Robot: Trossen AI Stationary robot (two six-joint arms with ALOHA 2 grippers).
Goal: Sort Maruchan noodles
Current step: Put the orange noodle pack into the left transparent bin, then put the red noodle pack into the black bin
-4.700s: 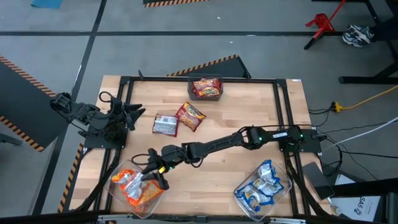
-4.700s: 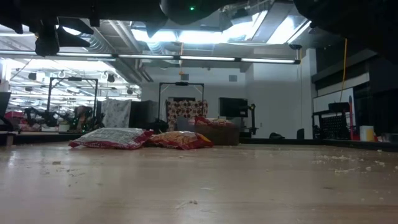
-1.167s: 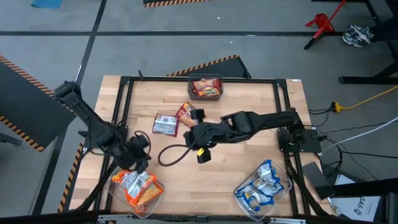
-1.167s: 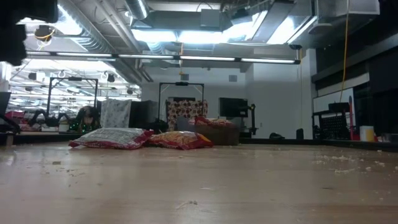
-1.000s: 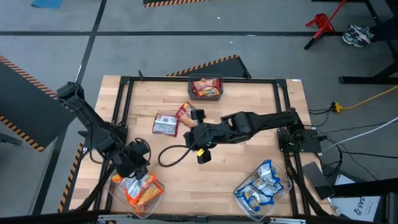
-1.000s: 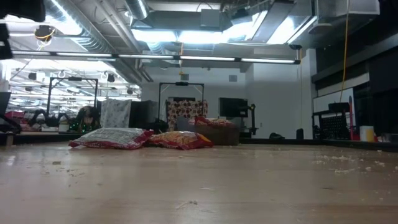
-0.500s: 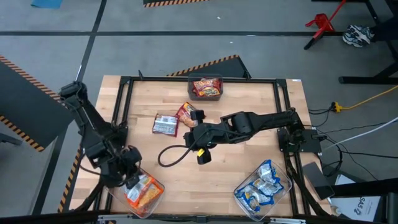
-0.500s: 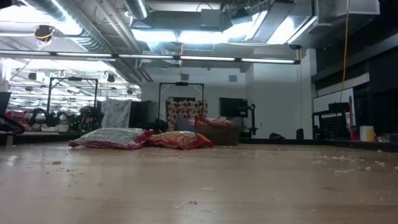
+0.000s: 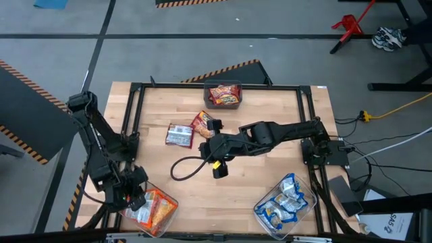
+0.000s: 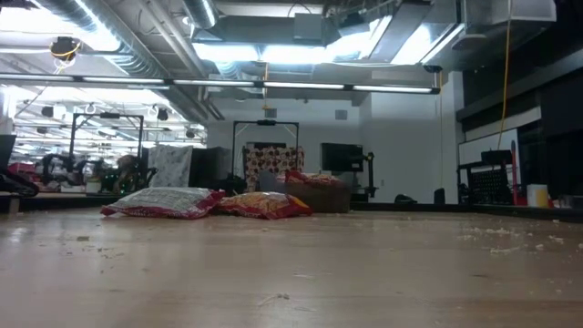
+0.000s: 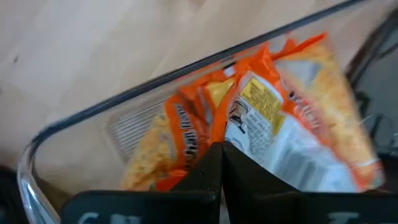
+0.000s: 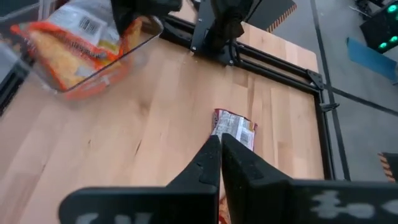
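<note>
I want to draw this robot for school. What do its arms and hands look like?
Both arms are black and skinny, made of jointed tube sections. The right arm has a black cable looping off it onto the table and a small yellow mark near its hand. Each hand ends in two flat dark fingers, like a beak. The left hand looks blocky and black too.

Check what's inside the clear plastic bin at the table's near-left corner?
Clear plastic bin holds orange-and-silver crinkly noodle packets. The shut left gripper hangs over its left side, hiding that part, so no full count.
</note>
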